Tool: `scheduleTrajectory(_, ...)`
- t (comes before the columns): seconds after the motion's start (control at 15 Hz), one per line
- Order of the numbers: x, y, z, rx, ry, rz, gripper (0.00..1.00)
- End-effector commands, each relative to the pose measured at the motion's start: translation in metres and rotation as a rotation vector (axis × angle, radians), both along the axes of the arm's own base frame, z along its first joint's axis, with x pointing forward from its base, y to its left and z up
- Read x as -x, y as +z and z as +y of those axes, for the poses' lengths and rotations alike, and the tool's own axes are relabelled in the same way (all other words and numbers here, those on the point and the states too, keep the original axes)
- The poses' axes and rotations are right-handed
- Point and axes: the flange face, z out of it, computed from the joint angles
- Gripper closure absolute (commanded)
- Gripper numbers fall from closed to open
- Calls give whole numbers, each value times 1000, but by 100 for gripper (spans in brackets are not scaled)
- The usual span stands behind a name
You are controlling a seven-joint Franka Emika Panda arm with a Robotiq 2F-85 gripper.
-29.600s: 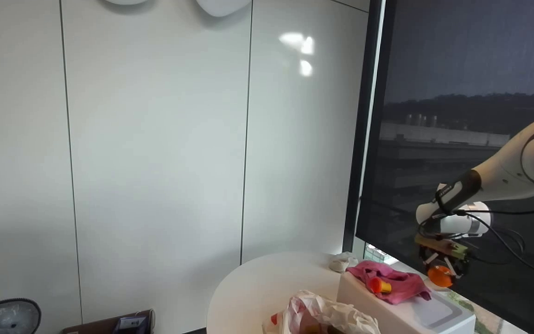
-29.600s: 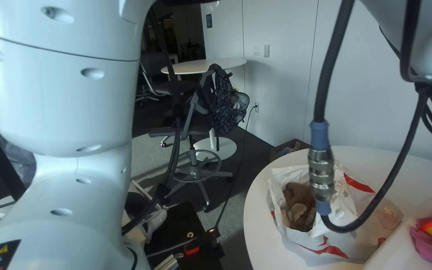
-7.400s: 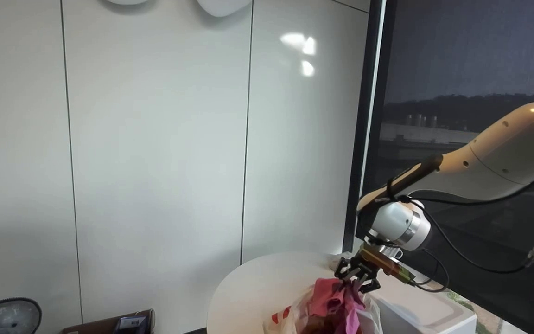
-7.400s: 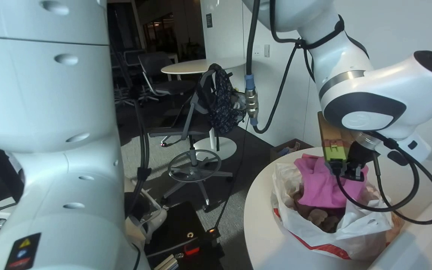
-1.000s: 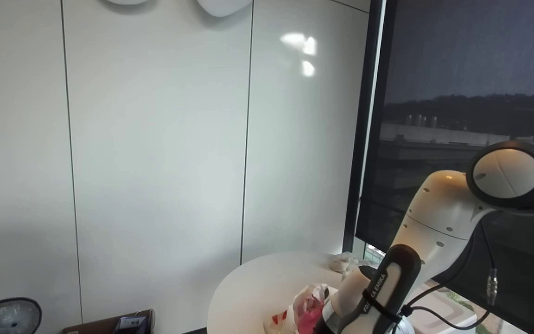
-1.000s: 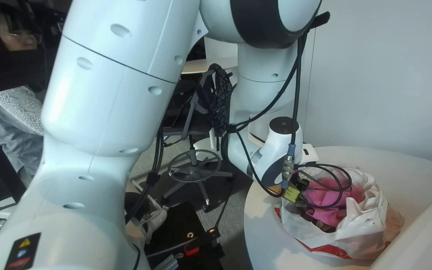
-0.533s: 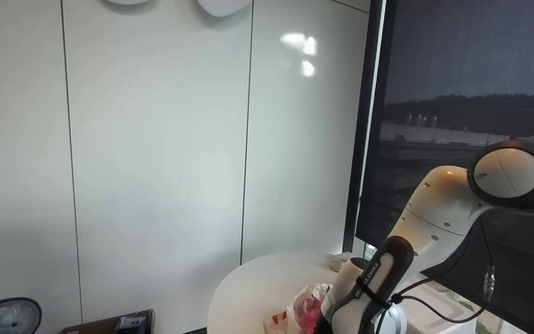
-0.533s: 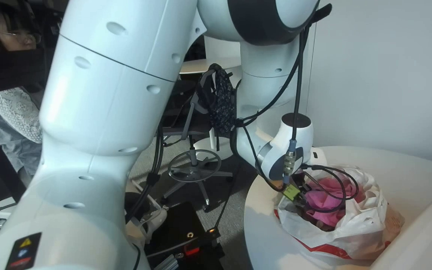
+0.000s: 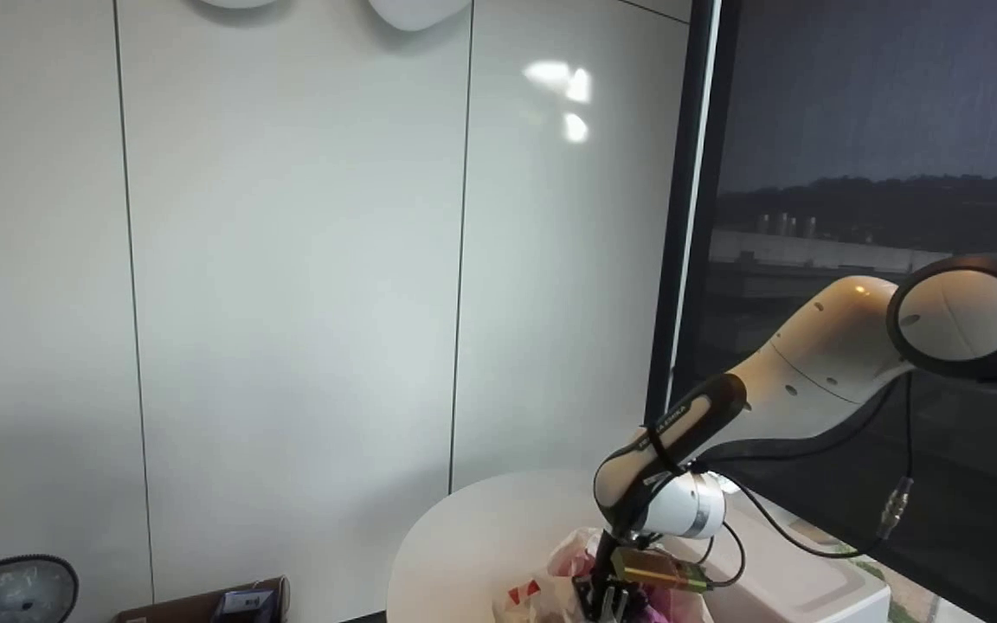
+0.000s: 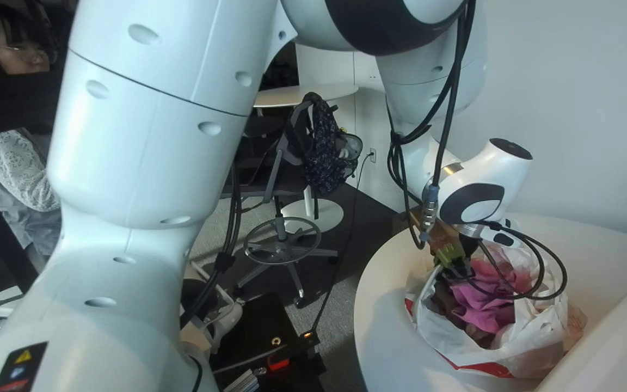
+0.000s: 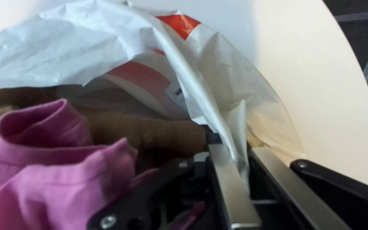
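Note:
A white plastic bag (image 11: 101, 41) with red print stands with its mouth spread. In the wrist view my gripper (image 11: 240, 147) is shut on a fold of its rim, which runs down between the two metal fingers (image 11: 232, 188). A crumpled pink cloth (image 11: 59, 179) lies inside the bag, left of the gripper. Partly under it is a brown, soft-looking thing (image 11: 145, 132). In an exterior view the gripper (image 10: 458, 268) is at the bag's edge, its tips hidden by cables and bag. Elsewhere the gripper (image 9: 607, 597) shows low in the frame, before the bag.
The bag rests on a round white table (image 10: 395, 332), whose curved edge (image 11: 356, 80) passes close beside the gripper. A white box (image 9: 797, 562) stands against the bag's other side. Loose black cables (image 10: 542, 272) loop from the wrist over the bag.
Within the last second the arm has risen and swung over the bag, whose near rim shifted along. The jaws have come together. The pink cloth, earlier hanging from the gripper, now lies inside.

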Motion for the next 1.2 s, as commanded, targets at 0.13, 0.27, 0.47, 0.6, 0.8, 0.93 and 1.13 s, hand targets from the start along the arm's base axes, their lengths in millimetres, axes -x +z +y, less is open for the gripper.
scheduleTrajectory(0.13, -39, 82, -36, -221, -110, 192, 84)
scheduleTrajectory(0.27, -50, 108, -51, -294, -146, 270, 84)
scheduleTrajectory(0.47, -64, 135, -69, -398, -228, 381, 84)
scheduleTrajectory(0.6, -67, 155, -78, -426, -282, 377, 83)
scheduleTrajectory(0.8, -69, 165, -91, -340, -345, 346, 57)
scheduleTrajectory(0.93, -67, 166, -98, -262, -384, 298, 43)
scheduleTrajectory(1.13, -62, 169, -108, -133, -412, 251, 21)
